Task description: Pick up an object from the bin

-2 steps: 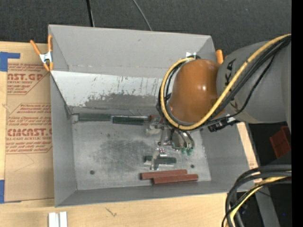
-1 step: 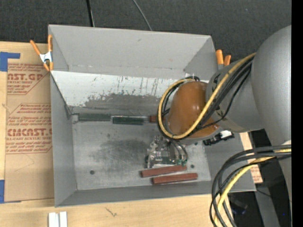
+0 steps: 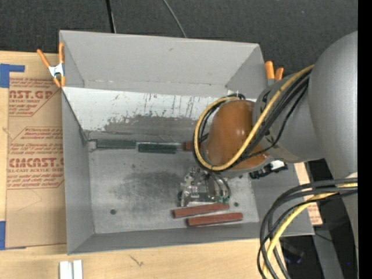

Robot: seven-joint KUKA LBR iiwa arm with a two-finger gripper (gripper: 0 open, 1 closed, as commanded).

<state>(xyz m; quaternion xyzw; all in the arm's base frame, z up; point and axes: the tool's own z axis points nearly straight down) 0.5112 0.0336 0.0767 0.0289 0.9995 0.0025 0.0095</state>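
Observation:
My gripper (image 3: 199,190) hangs low over the bin floor at the front right, below the arm's orange cover. Just in front of it lie two reddish-brown flat bars, one (image 3: 199,210) right under the gripper's lower edge and the other (image 3: 214,218) beside it, nearer the bin's front wall. Both lie lengthwise, almost parallel and touching along part of their length. The gripper's metal parts reach down to about the upper bar, and whether they touch it is hidden.
Along the foot of the back wall lie a dark green strip (image 3: 157,148), a grey strip (image 3: 114,145) to its left and a small reddish piece (image 3: 188,146) to its right. The arm and its cables cover the bin's right side.

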